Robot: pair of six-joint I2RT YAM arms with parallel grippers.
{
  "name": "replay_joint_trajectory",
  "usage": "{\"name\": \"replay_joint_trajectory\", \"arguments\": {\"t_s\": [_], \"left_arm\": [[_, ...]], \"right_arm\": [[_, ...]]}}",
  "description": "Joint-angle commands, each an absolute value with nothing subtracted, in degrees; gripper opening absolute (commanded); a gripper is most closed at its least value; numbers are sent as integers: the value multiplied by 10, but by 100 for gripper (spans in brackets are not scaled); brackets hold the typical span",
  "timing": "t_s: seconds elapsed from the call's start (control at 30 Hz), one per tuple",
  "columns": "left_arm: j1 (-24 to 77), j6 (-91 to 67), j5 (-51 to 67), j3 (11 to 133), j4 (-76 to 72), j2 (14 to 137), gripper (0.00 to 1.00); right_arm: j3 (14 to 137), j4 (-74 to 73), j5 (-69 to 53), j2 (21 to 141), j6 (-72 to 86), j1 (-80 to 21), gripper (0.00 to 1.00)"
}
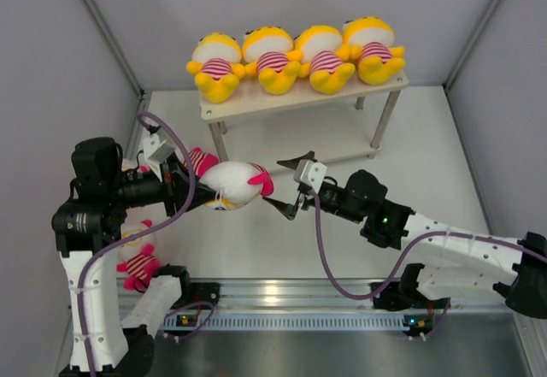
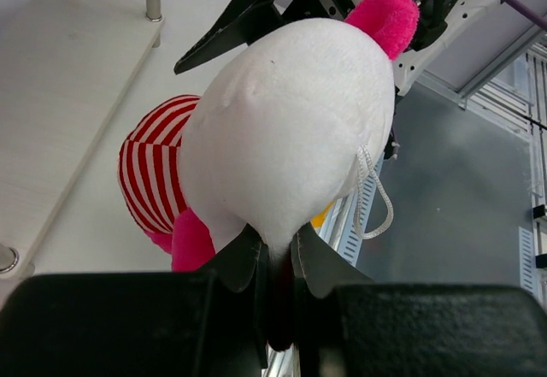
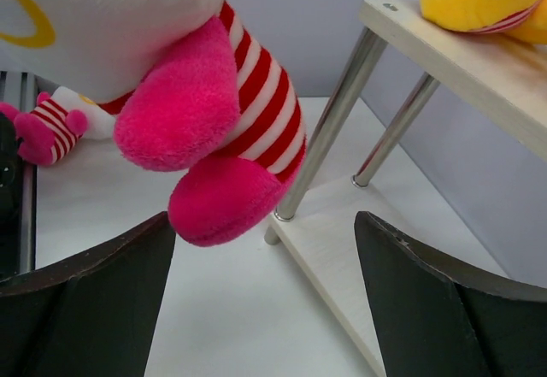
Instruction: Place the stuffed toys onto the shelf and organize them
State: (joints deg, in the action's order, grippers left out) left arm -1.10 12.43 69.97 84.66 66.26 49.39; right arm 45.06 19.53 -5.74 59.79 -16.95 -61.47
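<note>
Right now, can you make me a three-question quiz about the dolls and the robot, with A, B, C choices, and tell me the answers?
1. Where do the yellow dolls sit?
A) on the shelf's top board
B) on its lower board
C) underneath it

2. How many yellow dolls are there?
A) two
B) six
C) four

3. What is the left tool doing?
A) hanging open and empty
B) pinching the pink doll
C) gripping a yellow doll

Answers:
1 A: the top view shows them lined up along the top board.
2 C: four sit side by side there.
3 B: the left wrist view shows its fingers closed on the doll's white head.
</note>
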Motion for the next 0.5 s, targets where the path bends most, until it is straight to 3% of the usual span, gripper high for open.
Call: {"name": "replay_joint_trajectory", "arguments": {"t_s": [0.0,0.47], "left_arm": [[-19,114,744,867,632,496,0],[-26,115,759,854,631,495,0]], "right_arm": [[482,241,-71,622,-170,-638,85],[518,249,-31,658,-156,-664,77]]}}
